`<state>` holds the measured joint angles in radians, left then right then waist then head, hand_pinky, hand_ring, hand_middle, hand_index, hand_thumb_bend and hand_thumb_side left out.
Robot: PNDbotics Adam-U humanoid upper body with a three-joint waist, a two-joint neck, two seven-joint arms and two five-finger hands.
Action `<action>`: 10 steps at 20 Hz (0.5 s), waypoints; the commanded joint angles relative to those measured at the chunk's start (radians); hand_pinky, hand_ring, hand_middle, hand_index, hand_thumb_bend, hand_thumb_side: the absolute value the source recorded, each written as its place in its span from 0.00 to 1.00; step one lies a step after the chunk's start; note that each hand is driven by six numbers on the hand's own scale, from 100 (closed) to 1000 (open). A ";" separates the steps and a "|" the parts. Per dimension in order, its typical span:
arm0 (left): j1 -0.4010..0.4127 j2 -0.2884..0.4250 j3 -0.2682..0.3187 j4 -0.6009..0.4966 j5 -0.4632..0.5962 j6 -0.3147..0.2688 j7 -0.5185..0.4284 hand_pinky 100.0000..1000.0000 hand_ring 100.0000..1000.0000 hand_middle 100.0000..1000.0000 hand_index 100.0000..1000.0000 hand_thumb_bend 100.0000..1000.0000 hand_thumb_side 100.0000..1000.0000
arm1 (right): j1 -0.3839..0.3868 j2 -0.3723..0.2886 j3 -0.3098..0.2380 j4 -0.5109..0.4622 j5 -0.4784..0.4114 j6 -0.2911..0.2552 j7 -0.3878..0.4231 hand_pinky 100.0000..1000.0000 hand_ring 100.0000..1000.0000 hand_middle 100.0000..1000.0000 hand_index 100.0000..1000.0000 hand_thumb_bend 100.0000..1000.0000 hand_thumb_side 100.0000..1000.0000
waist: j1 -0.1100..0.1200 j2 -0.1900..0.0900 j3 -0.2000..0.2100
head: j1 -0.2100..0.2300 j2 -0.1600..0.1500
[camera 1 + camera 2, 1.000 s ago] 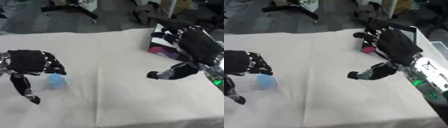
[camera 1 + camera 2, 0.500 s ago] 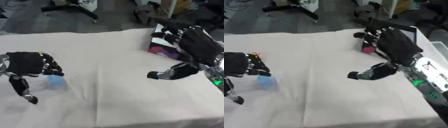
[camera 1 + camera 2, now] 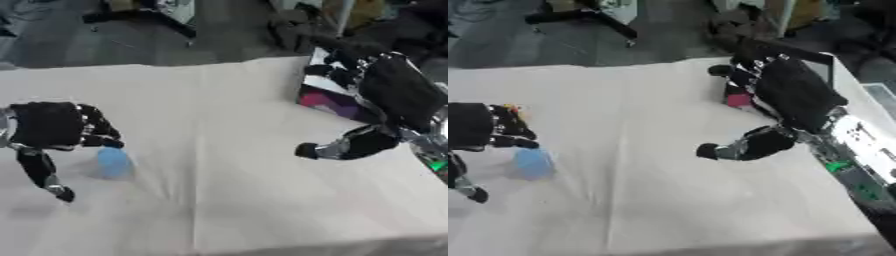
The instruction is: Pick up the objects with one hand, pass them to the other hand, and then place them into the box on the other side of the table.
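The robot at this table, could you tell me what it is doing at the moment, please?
The left hand is over a small blue object on the white tablecloth, fingers curled above it, not clearly holding it yet. The right hand hangs open near the box at the table's right edge. The handover and placing are not yet done.

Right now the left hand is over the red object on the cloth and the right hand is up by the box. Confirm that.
Wrong colour: the object under the left hand is blue, as the left eye view shows. The right hand is indeed by the box.
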<state>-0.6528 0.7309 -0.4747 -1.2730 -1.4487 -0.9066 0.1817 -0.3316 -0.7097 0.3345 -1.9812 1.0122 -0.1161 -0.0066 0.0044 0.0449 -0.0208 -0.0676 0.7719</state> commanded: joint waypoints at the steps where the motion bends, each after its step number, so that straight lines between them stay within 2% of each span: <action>1: -0.026 0.005 0.033 0.056 -0.194 0.000 0.189 0.72 0.75 0.76 0.93 0.75 0.59 | -0.015 -0.025 -0.008 -0.019 0.001 0.003 -0.003 0.75 0.73 1.00 0.82 0.68 0.97 | 0.001 -0.007 -0.003 | -0.002 -0.002; 7: -0.051 -0.027 0.112 0.236 -0.645 0.000 0.652 0.72 0.75 0.75 0.92 0.71 0.56 | -0.013 -0.023 -0.009 -0.019 0.003 0.005 -0.005 0.75 0.73 1.00 0.82 0.68 0.97 | 0.002 -0.006 -0.005 | -0.004 -0.002; 10: -0.067 -0.055 0.150 0.293 -0.750 0.000 0.717 0.72 0.74 0.75 0.92 0.66 0.53 | -0.014 -0.022 -0.009 -0.019 0.004 0.006 -0.006 0.74 0.73 1.00 0.82 0.68 0.97 | 0.001 -0.005 -0.006 | -0.004 -0.002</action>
<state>-0.6957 0.6660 -0.3525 -0.9957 -2.1499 -0.6420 0.5889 -0.3337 -0.7096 0.3345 -1.9812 1.0125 -0.1135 -0.0092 0.0047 0.0463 -0.0258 -0.0716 0.7720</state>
